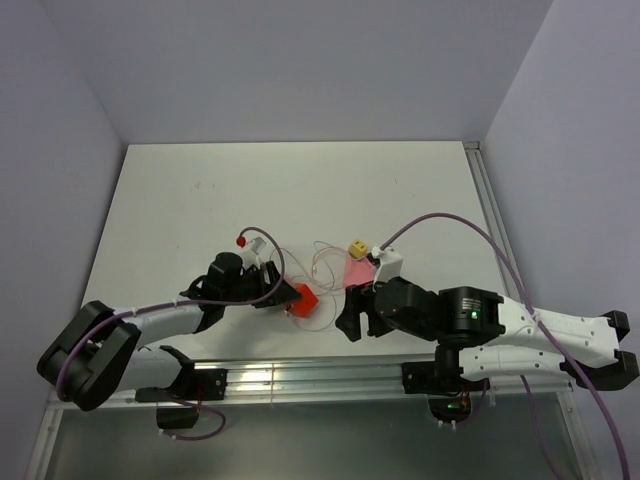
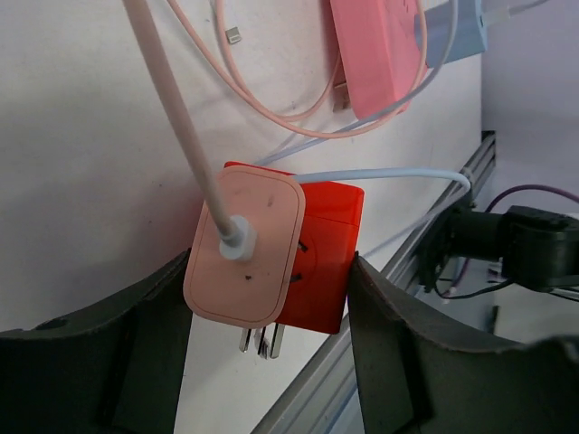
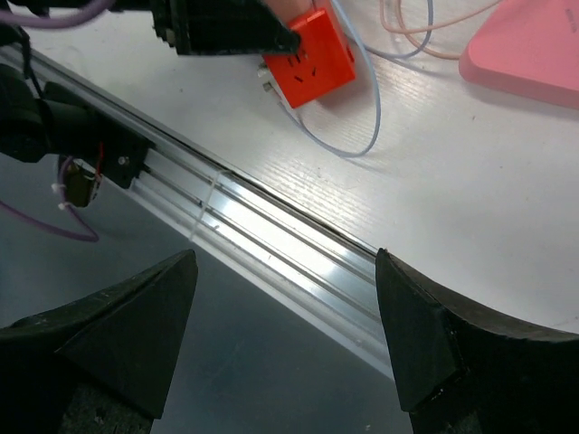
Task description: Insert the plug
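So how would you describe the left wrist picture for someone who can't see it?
A pink plug with a pale cable sits on a red socket block, metal prongs showing below, closely flanked by the left tool's two dark fingers. Loose cables lie on the white table behind.

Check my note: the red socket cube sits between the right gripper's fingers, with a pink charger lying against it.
Wrong arm. The red socket cube sits between the left gripper's fingers, with a pink charger lying against it, as the left wrist view shows. The right gripper holds nothing.
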